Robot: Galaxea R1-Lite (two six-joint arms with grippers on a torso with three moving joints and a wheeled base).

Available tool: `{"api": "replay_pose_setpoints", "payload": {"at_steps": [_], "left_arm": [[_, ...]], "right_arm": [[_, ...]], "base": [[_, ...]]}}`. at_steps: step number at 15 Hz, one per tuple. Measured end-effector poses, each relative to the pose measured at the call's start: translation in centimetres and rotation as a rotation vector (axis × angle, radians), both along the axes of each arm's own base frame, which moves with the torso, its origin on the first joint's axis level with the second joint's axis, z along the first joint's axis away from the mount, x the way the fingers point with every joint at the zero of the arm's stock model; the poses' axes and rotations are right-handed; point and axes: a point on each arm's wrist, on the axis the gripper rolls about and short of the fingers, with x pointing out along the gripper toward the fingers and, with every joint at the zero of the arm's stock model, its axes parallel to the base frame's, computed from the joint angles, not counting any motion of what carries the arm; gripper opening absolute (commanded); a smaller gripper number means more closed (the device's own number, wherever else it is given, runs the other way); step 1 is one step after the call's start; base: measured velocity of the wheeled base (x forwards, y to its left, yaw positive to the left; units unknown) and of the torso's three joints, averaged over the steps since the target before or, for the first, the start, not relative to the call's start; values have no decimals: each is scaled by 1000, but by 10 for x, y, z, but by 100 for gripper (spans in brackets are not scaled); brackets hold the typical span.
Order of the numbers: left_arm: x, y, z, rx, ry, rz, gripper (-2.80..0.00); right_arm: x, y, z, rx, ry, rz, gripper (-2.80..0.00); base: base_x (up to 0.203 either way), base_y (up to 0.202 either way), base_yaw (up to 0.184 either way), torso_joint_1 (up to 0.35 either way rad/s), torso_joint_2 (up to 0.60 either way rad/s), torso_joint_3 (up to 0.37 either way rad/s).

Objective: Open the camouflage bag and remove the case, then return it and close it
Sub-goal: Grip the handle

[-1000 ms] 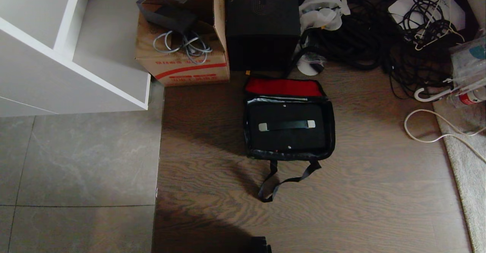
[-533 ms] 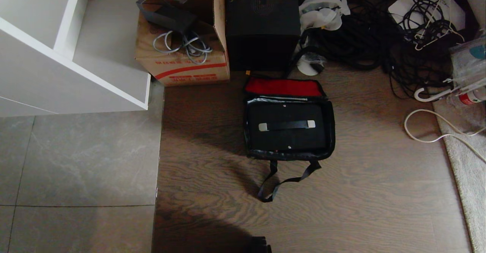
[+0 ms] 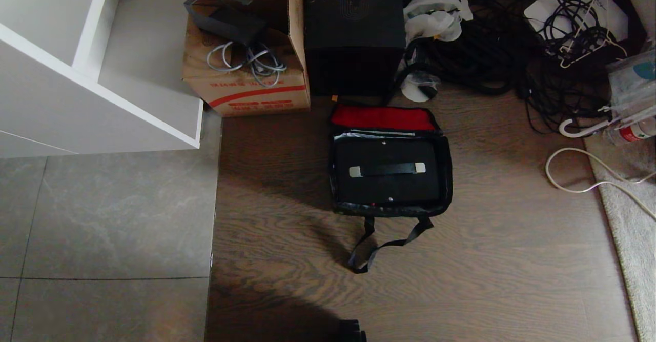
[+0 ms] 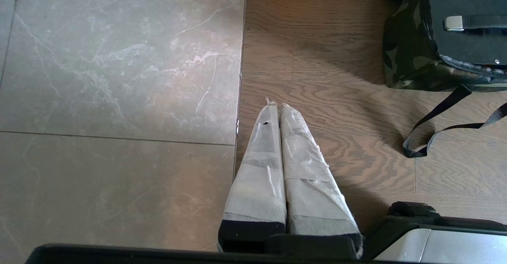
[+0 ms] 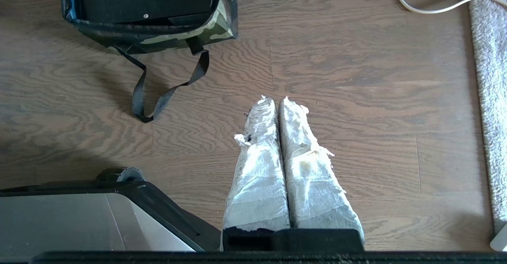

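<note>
Plainly, our left gripper (image 4: 276,106) and right gripper (image 5: 273,99) hang clenched and empty above the wood floor (image 3: 487,260). Ahead, the camouflage bag (image 3: 447,173) lies open, the case (image 3: 388,185) inside; its camouflage lid is mostly hidden, only red lining (image 3: 382,118) showing.

The head view is dim, and the bag (image 3: 390,170) at centre reads almost black. A broad shadow lies on the floor (image 3: 512,260) from 9 o'clock of the bag down to 6 o'clock of the frame. Both wrist views are brighter and sharp; soft glare whitens the tiles (image 4: 119,70) toward 10 o'clock.
</note>
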Motion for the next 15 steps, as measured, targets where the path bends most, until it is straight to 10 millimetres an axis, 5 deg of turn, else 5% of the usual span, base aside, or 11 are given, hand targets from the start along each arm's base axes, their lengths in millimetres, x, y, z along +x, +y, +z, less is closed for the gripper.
{"api": "replay_pose_setpoints", "payload": {"at_steps": [15], "left_arm": [[0,0,0,0,0,0,-280]], "right_arm": [[0,0,0,0,-1,0,-280]], "base": [[0,0,0,0,0,0]]}}
